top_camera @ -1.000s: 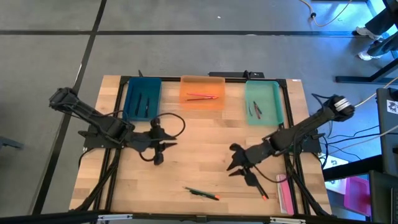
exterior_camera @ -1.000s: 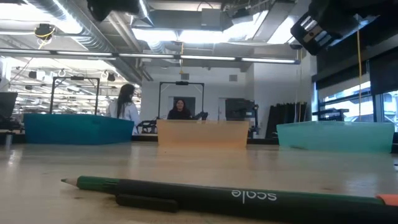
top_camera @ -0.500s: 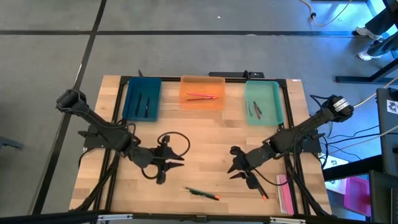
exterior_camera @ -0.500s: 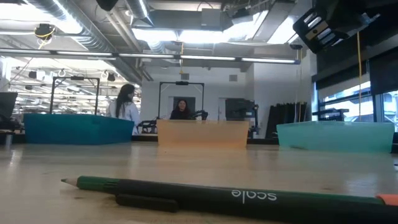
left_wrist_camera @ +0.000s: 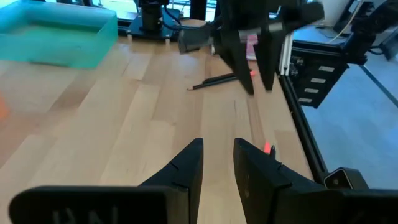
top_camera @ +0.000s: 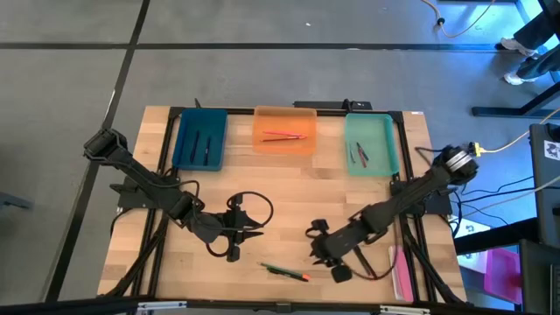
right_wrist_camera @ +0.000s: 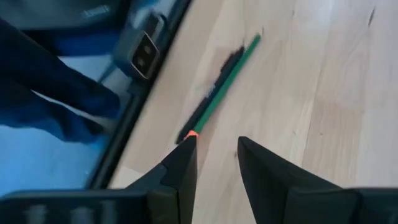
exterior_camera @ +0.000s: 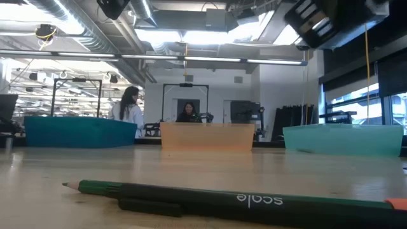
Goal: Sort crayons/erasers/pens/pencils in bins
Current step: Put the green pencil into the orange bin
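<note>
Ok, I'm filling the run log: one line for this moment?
left gripper: open, empty | right gripper: open, above green pencil | pencil: on table, outside bins

Two dark, cable-looped arms (top_camera: 149, 184)

Table (top_camera: 289, 197): I see pale wood planks, smooth, faint sheen.
Table frame (top_camera: 166, 140): black metal rails, matt, along the table's edges.
Teal bin (top_camera: 200, 138): opaque plastic, smooth, at the table's far edge.
Orange bin (top_camera: 284, 129): translucent plastic, beside the teal bin.
Mint bin (top_camera: 370, 144): milky plastic, soft gloss, beside the orange bin.
Green pencil (exterior_camera: 210, 198): I read painted wood, satin; a matt black stick with pale lettering touches it.
Left gripper (left_wrist_camera: 216, 163): fingers look dark matt plastic.
</note>
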`<state>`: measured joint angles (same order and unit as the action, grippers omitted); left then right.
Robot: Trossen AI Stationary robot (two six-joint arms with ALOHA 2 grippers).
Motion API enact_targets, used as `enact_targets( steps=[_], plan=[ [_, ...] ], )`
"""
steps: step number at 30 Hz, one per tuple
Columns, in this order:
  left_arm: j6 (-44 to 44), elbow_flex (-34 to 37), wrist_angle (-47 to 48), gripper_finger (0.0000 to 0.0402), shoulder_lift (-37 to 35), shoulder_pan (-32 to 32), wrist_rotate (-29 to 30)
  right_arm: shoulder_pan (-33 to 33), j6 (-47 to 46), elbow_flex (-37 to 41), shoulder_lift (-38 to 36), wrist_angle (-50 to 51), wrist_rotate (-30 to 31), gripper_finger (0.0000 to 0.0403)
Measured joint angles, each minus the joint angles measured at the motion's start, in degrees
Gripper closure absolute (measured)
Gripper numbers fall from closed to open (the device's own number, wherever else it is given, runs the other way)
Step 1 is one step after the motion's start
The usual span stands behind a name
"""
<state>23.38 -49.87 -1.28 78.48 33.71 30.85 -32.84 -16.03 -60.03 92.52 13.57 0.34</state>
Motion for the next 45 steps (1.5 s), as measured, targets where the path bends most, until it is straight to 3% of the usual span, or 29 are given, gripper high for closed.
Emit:
enact_targets(
  steps=[10, 45],
  plan=[
    [-2.58, 0.00, 0.24, 0.0321, 0.00, 0.13, -0.45, -0.60, -3.23, -6.83, 12.02, 0.00, -1.92, 0.0283],
    [-3.02, 0.00, 0.81, 0.0321, -0.04, 0.07, -1.60, -2.49, 0.79, -7.06, 21.89, -5.56, -0.54, 0.0283]
  ],
)
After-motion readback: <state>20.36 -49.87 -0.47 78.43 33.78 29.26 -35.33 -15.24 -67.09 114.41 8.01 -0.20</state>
